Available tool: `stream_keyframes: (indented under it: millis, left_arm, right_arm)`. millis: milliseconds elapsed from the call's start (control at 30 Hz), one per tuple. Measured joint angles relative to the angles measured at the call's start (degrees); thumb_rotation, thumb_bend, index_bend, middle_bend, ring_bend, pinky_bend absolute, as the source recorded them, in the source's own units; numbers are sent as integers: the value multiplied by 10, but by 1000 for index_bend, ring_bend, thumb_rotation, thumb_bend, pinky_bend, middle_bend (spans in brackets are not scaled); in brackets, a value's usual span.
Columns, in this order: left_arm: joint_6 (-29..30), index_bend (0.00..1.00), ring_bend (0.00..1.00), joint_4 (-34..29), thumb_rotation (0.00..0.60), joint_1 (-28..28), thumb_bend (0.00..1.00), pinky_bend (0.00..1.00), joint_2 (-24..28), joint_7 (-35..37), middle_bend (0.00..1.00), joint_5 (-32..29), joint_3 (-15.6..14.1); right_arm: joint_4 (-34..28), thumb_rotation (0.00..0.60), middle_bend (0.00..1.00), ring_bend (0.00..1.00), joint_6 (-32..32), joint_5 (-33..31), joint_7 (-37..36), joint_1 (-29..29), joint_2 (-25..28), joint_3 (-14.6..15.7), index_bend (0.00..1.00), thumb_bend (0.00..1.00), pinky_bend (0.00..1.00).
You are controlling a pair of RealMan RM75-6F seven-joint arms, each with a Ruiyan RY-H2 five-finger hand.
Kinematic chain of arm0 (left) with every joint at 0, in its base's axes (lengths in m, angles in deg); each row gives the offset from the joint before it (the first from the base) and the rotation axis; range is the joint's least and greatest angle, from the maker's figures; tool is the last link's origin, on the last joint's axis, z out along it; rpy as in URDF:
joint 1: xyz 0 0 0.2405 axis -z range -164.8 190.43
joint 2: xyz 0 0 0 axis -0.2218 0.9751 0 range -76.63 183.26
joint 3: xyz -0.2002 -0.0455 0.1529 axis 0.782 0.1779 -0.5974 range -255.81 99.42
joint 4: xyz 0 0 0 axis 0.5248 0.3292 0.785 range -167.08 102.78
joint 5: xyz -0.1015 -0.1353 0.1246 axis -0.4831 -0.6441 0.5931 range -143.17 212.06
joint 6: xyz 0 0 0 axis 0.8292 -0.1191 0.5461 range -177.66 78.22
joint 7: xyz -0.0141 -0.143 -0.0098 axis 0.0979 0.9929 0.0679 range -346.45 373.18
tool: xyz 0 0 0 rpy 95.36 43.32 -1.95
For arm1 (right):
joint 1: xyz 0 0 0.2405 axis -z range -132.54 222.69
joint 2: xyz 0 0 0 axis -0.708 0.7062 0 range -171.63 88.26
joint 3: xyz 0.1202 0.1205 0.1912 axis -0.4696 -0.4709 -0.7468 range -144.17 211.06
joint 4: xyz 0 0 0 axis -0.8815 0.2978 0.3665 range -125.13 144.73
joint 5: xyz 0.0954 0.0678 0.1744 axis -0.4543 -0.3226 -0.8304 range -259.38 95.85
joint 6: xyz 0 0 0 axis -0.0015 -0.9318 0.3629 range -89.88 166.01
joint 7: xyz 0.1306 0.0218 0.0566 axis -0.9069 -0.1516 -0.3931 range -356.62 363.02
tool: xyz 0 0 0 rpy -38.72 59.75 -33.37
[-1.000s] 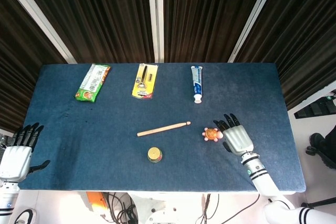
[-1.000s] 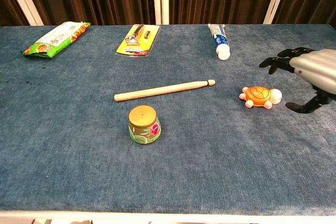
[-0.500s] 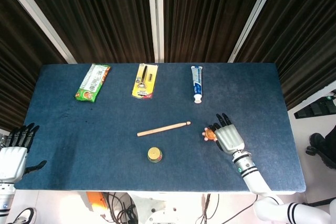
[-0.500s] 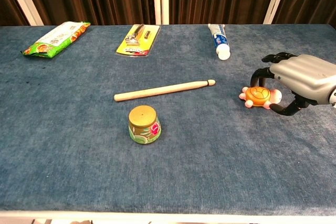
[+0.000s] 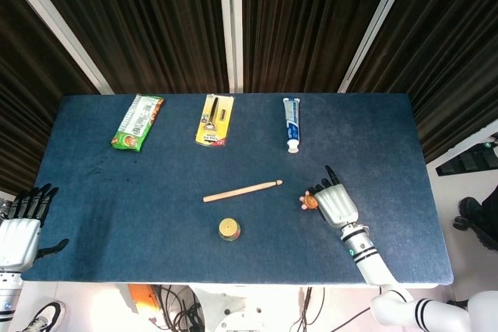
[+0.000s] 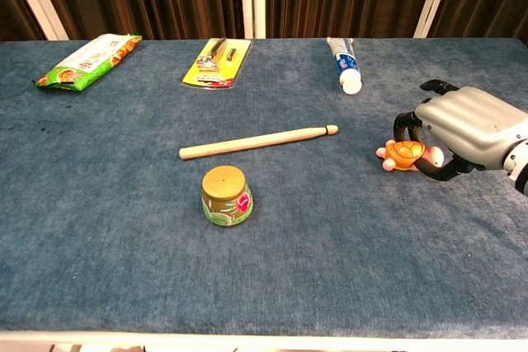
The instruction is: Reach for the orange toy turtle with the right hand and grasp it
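Note:
The orange toy turtle (image 5: 309, 201) (image 6: 403, 154) lies on the blue table at the right, partly covered by my right hand (image 5: 334, 204) (image 6: 462, 125). The fingers curl over its shell from the far side and the thumb comes in under its near side, so the hand grips it. One finger still points out straight in the head view. My left hand (image 5: 19, 227) hangs off the table's front left corner, fingers apart and holding nothing; the chest view does not show it.
A wooden drumstick (image 5: 242, 190) (image 6: 257, 142) lies left of the turtle, with a small round pot (image 5: 229, 229) (image 6: 226, 195) nearer the front. Along the back edge lie a toothpaste tube (image 5: 291, 124), a yellow razor pack (image 5: 214, 120) and a green snack bag (image 5: 138, 121).
My right hand moved left onto the turtle and its fingers closed around it; a second ago it stood open to the turtle's right. The left hand barely moved.

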Motion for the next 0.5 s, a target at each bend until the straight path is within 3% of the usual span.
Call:
stream_keyframes:
  millis: [167, 233, 333, 400, 500]
  left_arm:
    - [0, 58, 0, 2, 600, 0, 60, 0, -1, 2, 0, 1, 0]
    - [1, 58, 0, 2, 600, 0, 60, 0, -1, 2, 0, 1, 0]
    - [2, 58, 0, 1, 600, -1, 60, 0, -1, 1, 0, 2, 0]
    - [2, 58, 0, 1, 600, -1, 60, 0, -1, 0, 0, 2, 0]
    - [1, 58, 0, 0, 600, 0, 60, 0, -1, -1, 0, 3, -1]
  right_arm:
    - [25, 600, 941, 418, -25, 22, -31, 3, -10, 4, 991, 386, 0]
    - [31, 600, 870, 375, -33, 29, -37, 4, -9, 6, 894, 321, 0]
    - [26, 600, 618, 221, -35, 30, -36, 8, 0, 7, 551, 206, 0]
    - [19, 600, 380, 72, -33, 22, -28, 10, 4, 6, 268, 133, 0]
    - [-5, 600, 213, 1, -27, 1, -3, 14, 14, 1, 106, 108, 0]
